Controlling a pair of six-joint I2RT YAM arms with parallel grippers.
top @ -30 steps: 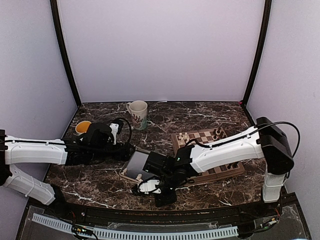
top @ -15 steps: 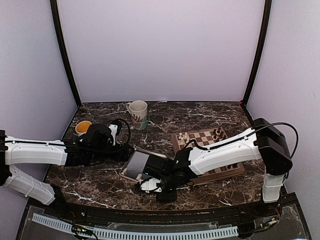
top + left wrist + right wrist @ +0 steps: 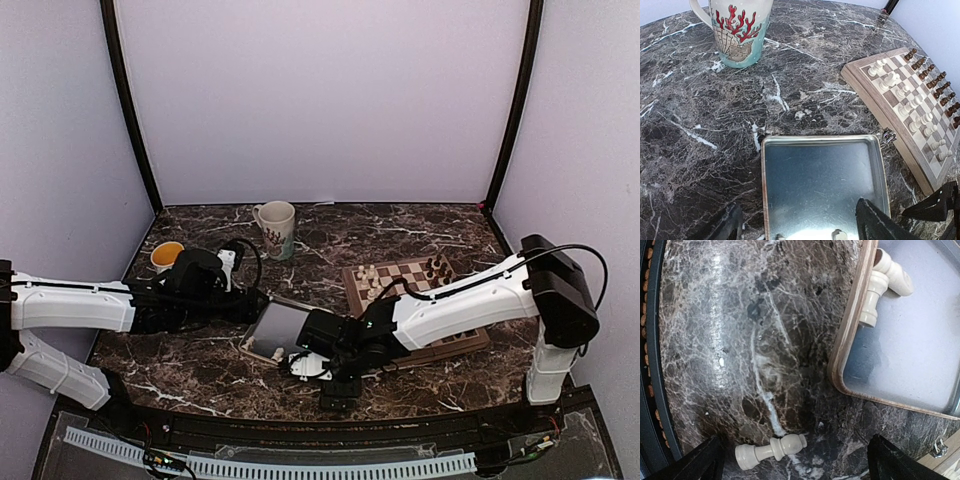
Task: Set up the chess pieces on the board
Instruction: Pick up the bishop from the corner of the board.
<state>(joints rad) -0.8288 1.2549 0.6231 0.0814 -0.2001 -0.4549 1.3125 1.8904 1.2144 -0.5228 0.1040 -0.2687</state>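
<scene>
Both arms stretch low toward the middle. Left claw gapes wide, holding nothing. Right claw gapes wide, pointing down, near side.

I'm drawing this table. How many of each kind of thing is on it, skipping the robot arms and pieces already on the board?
Coral-patterned ceramic mug: 1
Small yellow-orange cup: 1
Rectangular silver metal tray: 1
Square wooden chessboard: 1
Loose cream-white chess pieces: 4
Total: 8
</scene>
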